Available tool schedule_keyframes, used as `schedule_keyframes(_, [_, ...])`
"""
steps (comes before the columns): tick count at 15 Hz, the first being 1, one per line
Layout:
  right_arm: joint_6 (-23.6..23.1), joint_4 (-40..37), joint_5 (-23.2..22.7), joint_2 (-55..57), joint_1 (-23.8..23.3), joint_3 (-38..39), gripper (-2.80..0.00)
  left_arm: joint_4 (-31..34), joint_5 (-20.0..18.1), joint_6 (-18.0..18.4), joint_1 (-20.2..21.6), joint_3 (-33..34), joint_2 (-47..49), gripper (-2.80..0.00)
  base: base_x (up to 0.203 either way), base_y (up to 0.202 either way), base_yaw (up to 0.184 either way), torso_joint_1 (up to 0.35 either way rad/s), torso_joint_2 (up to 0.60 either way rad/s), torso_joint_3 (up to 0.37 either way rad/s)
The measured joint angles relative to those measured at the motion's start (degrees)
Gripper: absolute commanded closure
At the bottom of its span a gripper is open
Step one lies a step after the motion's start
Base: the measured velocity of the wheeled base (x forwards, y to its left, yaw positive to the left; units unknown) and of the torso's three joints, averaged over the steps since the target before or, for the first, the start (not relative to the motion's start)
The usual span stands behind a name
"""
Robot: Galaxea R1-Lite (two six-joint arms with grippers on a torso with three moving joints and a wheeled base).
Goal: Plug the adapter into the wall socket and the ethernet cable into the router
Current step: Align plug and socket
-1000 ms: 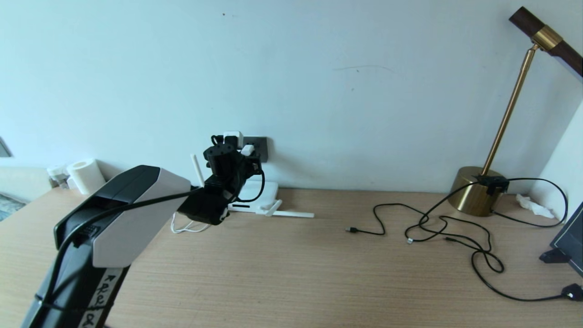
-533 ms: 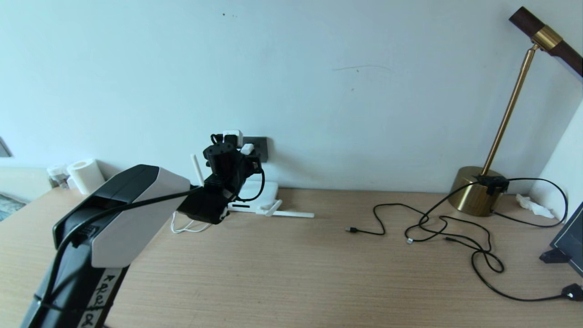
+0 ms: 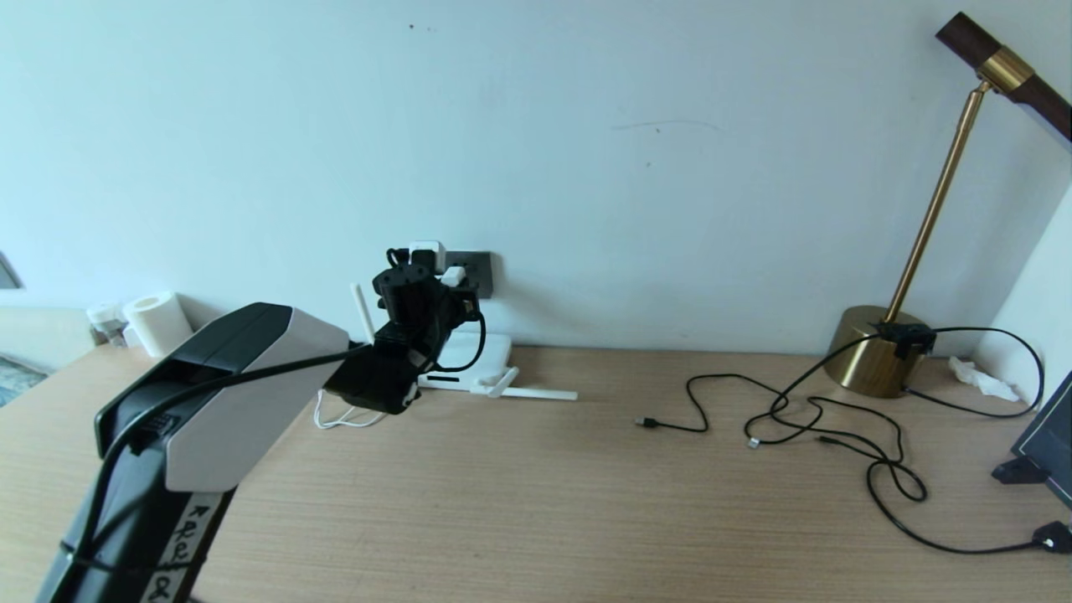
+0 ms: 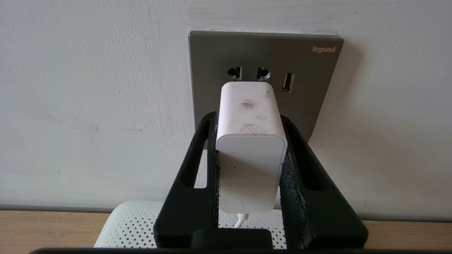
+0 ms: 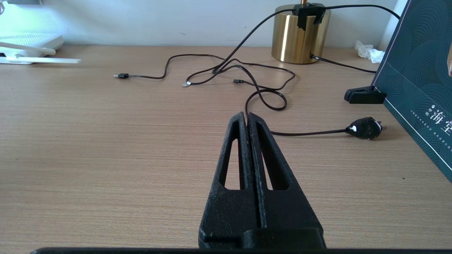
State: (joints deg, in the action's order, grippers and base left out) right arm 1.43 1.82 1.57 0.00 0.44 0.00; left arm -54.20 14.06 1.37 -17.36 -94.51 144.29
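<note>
Left gripper (image 4: 249,120) clamped around adapter (image 4: 250,141) at wall socket (image 4: 265,53)

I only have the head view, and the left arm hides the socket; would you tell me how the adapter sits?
Observer: In the left wrist view, the left gripper clamps the adapter, whose front meets the lower half of the socket.
Operator: Are the pins in?
Observer: That is hidden; the upper two holes and the USB port are uncovered.
Operator: And the right gripper?
Observer: The right gripper is shut and empty, over the table.
</note>
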Motion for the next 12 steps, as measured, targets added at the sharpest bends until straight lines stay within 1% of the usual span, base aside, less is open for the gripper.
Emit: schedule_keyframes(12, [-0.03,0.00,0.00,0.00,0.02,0.00,0.00,0.38,-0.44,0.03,0.13,-1.29,0.37,0.00,0.000,0.000,0.000,0.000,0.00,0.000])
